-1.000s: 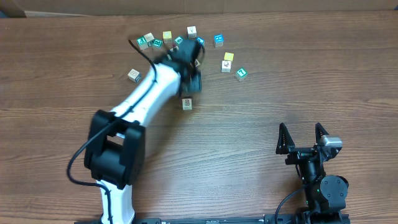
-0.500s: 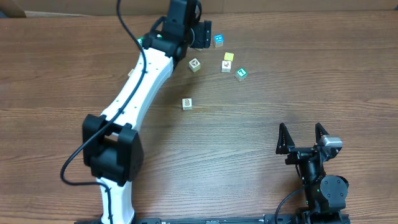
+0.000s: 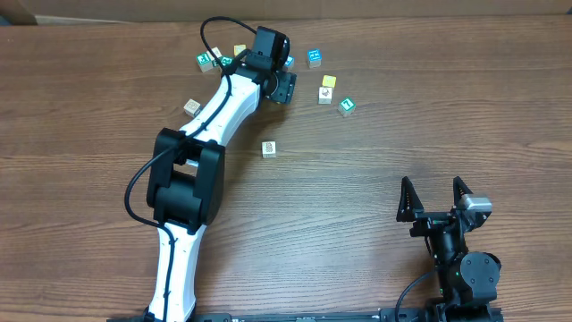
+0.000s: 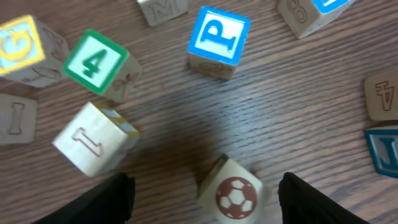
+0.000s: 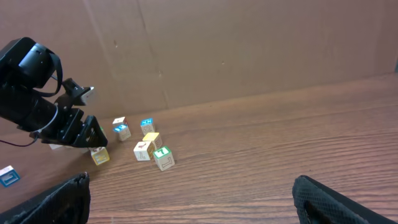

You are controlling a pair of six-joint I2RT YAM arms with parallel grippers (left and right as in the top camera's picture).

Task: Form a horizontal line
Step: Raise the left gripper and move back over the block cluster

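Note:
The table's far edge is a horizontal line in view; the small wooden cubes lie scattered at the far side of the table. My left gripper hangs low over them, open. A white cube with a red soccer ball sits between its fingers, touching neither. Around it lie a blue P cube, a green 4 cube and a plain cube. My right gripper rests open and holds nothing, near the front right edge.
To the right of the left gripper lie a blue cube, a yellow cube, a white cube and a green cube. A lone cube sits nearer the middle, a tan one at the left.
The left arm reached out toward the far edge, then pulled back over the soccer-ball cube, which now sits between its fingers. The right arm has not moved.

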